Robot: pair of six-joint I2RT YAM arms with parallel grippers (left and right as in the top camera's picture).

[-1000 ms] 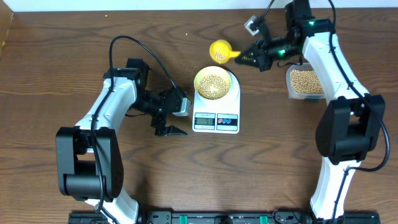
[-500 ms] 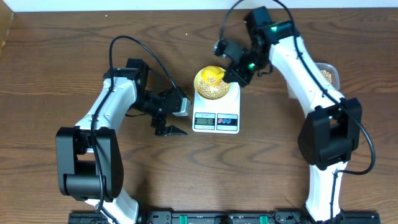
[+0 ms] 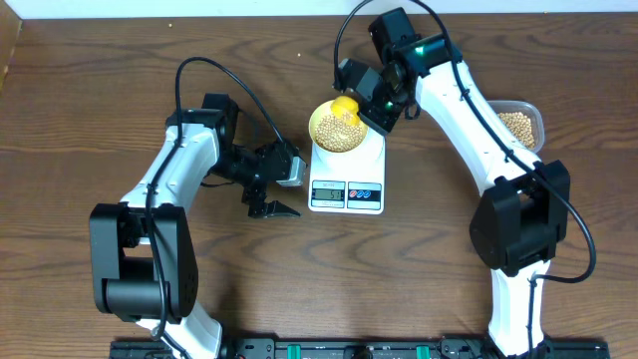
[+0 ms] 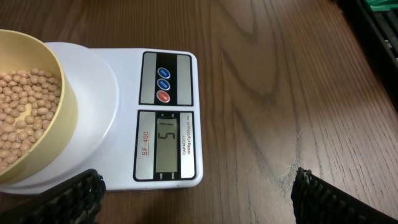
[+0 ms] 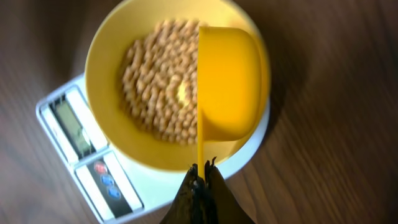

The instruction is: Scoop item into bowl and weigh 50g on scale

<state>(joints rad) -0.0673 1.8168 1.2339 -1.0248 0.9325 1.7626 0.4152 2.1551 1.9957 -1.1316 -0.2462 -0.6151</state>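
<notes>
The pale-yellow bowl point(image 3: 339, 128) stands on the white scale point(image 3: 346, 189) and holds a layer of tan beans point(image 5: 155, 81). My right gripper point(image 3: 377, 112) is shut on the thin handle of a yellow scoop point(image 5: 227, 81). The scoop is turned on its side over the bowl's right half, and its inside is hidden. In the right wrist view the gripper point(image 5: 200, 177) pinches the handle just past the bowl's rim point(image 5: 106, 56). My left gripper point(image 3: 287, 185) is open and holds nothing, just left of the scale. Its view shows the scale point(image 4: 127, 124), the bowl point(image 4: 56, 134) and the beans point(image 4: 25, 106).
A clear plastic tub point(image 3: 518, 125) holding more beans sits at the right, behind the right arm. The left arm's black cable loops over the table at the upper left. Bare wood lies in front of the scale.
The right arm has swung left from beside the tub, carrying the scoop to the bowl and tipping it on its side. The left arm has not moved.
</notes>
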